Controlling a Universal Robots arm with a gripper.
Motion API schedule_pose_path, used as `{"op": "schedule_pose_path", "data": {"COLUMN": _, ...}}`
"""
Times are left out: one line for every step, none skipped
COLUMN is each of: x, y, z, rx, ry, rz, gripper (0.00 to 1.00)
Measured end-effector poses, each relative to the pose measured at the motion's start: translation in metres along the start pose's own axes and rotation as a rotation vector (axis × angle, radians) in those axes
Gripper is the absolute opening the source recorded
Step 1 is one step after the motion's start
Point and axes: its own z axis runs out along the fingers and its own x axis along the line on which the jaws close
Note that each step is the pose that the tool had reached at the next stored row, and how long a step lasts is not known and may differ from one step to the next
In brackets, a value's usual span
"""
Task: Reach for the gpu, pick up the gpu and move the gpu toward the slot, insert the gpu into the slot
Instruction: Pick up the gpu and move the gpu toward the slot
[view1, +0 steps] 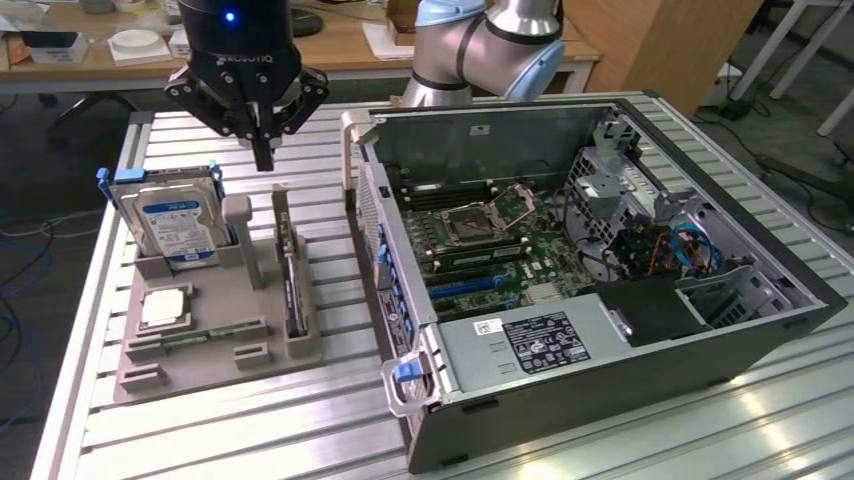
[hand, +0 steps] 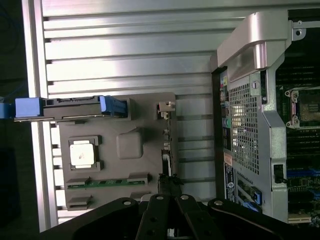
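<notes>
In the exterior view, your gripper (view1: 263, 150) hangs above the slatted metal surface (view1: 200, 430), near the far end of a grey holder tray (view1: 254, 300). Its fingers are pressed together and point straight down, with nothing between them. The gpu (view1: 287, 265) stands on edge in the tray, a thin card seen side-on, below and just in front of the fingertips but apart from them. A blue-labelled hard drive (view1: 170, 218) stands upright in the tray towards the exterior view's left, and a square processor chip (view1: 163, 307) lies flat in front of it. To the exterior view's right, the open computer case (view1: 641, 330) lies on its side with its motherboard (view1: 487, 235) exposed.

In the wrist view, you look down past the closed gripper (hand: 169, 187) onto the same tray (hand: 130, 145). The gpu (hand: 167, 150) runs as a narrow strip along the tray edge nearest the case (hand: 250, 125).

Judging by this, you are in the reach. Grasping, carrying and inserting are not yet done.
</notes>
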Motion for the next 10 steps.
{"op": "schedule_pose_path", "data": {"x": 0.0, "y": 0.0, "z": 0.0, "rx": 0.0, "ry": 0.0, "rz": 0.0, "gripper": 0.1}}
{"op": "schedule_pose_path", "data": {"x": 0.0, "y": 0.0, "z": 0.0, "rx": 0.0, "ry": 0.0001, "rz": 0.0, "gripper": 0.1}}
{"op": "schedule_pose_path", "data": {"x": 0.0001, "y": 0.0, "z": 0.0, "rx": 0.0, "ry": 0.0, "rz": 0.0, "gripper": 0.1}}
{"op": "schedule_pose_path", "data": {"x": 0.0001, "y": 0.0, "z": 0.0, "rx": 0.0, "ry": 0.0, "rz": 0.0, "gripper": 0.1}}
{"op": "schedule_pose_path", "data": {"x": 0.0001, "y": 0.0, "z": 0.0, "rx": 0.0, "ry": 0.0001, "rz": 0.0, "gripper": 0.1}}
{"op": "schedule_pose_path", "data": {"x": 0.0001, "y": 0.0, "z": 0.0, "rx": 0.0, "ry": 0.0001, "rz": 0.0, "gripper": 0.1}}
{"op": "schedule_pose_path", "data": {"x": 0.0001, "y": 0.0, "z": 0.0, "rx": 0.0, "ry": 0.0001, "rz": 0.0, "gripper": 0.1}}
{"op": "schedule_pose_path", "data": {"x": 0.0001, "y": 0.0, "z": 0.0, "rx": 0.0001, "ry": 0.0001, "rz": 0.0, "gripper": 0.1}}
{"op": "schedule_pose_path", "data": {"x": 0.0001, "y": 0.0, "z": 0.0, "rx": 0.0, "ry": 0.0, "rz": 0.0, "gripper": 0.11}}
{"op": "schedule_pose_path", "data": {"x": 0.0001, "y": 0.0, "z": 0.0, "rx": 0.0, "ry": 0.0001, "rz": 0.0, "gripper": 0.11}}
